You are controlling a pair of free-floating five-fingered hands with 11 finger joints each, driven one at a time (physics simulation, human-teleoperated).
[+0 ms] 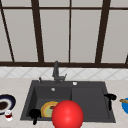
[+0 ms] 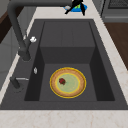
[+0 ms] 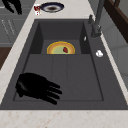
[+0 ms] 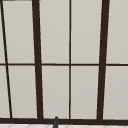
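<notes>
Yellow-rimmed plate (image 1: pixel 48 109) in basin, well away from left hand (image 1: pixel 34 114), fingers curled on nothing; stiff, breakable, slick; best gripped at rim.

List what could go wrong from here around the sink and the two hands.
1. The left hand hangs in front of the counter's edge, well away from the plate with a red bit of food on it; a careless reach might scrape or tip that plate.
2. The right hand, fingers spread, sits high over the drainboard; dropping too far, it could strike the surface.
3. A small glass stands beside the dark bowl on the left counter; a wide sweep might knock it over.
</notes>
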